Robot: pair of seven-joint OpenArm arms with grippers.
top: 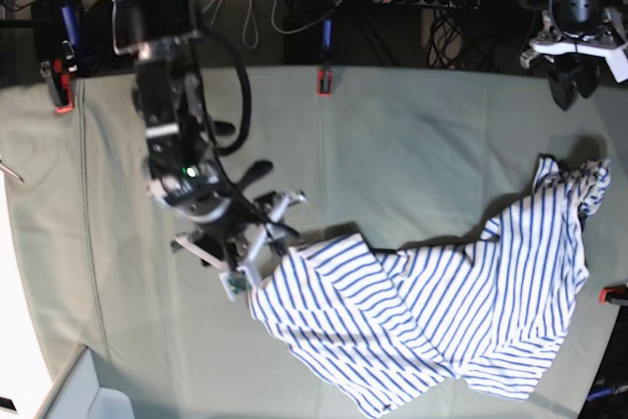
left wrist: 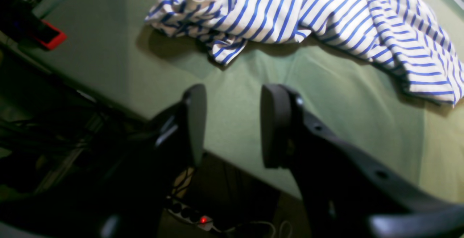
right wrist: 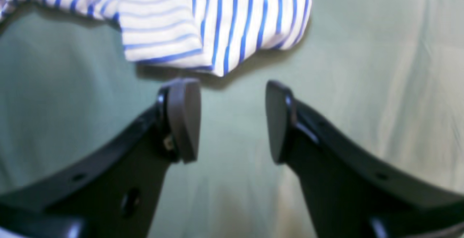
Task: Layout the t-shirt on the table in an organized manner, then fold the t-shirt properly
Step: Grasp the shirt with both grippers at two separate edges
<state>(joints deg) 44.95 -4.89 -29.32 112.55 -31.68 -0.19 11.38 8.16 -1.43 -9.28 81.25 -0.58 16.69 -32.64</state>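
The t-shirt [top: 442, 311] lies rumpled and diagonal across the near-right part of the table [top: 392, 144], not yet spread flat. The right gripper [right wrist: 232, 122] sits released just beside 1 corner, jaws apart and empty, likely placed to regrasp. The left gripper [left wrist: 230, 125], also released, hangs over the table edge, clear of the cloth.

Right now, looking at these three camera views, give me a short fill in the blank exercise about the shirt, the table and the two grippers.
1. The t-shirt has thin stripes coloured ____.
2. The t-shirt lies ____ on the table, not spread flat.
3. The right gripper has its jaws ____, with only table cloth between them.
4. The left gripper holds ____.

Missing words: blue; crumpled; open; nothing
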